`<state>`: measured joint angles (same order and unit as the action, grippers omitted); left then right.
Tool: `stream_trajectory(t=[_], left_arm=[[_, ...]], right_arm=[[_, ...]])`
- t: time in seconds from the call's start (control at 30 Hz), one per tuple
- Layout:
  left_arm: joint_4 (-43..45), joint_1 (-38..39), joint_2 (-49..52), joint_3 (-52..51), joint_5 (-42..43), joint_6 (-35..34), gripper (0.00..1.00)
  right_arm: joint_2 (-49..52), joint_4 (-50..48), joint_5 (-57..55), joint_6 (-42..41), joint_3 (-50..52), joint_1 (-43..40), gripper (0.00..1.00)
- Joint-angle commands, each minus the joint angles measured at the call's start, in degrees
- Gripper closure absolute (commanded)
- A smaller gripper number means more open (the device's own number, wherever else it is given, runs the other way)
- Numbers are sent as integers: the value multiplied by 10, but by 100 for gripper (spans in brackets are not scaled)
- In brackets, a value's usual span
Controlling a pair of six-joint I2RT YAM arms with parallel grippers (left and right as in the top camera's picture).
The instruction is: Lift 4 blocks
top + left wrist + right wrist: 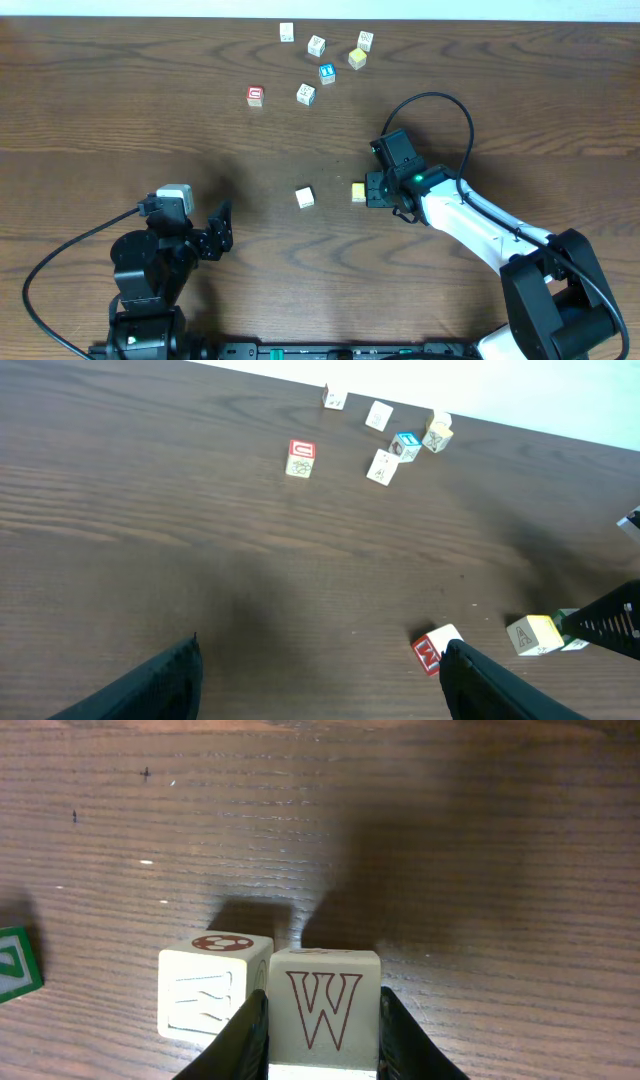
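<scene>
At table (pixel 100 120) centre, right gripper (pixel 369 190) jaws closed on W-marked block (pixel 323 1010), second block (pixel 213 990) just beside, not visibly raised; left gripper (pixel 220 230) jaws wide and empty; all four lifts judged outstanding.

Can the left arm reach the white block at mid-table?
Probably yes: the left end effector is open, nothing lies between it and the white block, and the right end effector grips the W-marked block beyond it.
</scene>
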<state>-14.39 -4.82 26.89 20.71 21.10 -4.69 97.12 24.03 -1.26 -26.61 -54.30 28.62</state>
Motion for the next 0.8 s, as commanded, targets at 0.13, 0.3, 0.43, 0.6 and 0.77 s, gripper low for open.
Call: stream_trajectory(t=[0.13,0.3,0.43,0.6,0.77], left_arm=[[0,-3,0,9,7,-3,23],[0,-3,0,9,7,-3,23],[0,-3,0,9,7,-3,23],[0,-3,0,9,7,-3,23],[0,-3,0,9,7,-3,24]], right_arm=[[0,0,-1,-8,1,9,69],[0,0,-1,-8,1,9,60],[0,0,-2,-8,1,9,60],[-1,-6,-12,-8,-2,8,59],[-29,39,-38,-7,-28,-1,59]])
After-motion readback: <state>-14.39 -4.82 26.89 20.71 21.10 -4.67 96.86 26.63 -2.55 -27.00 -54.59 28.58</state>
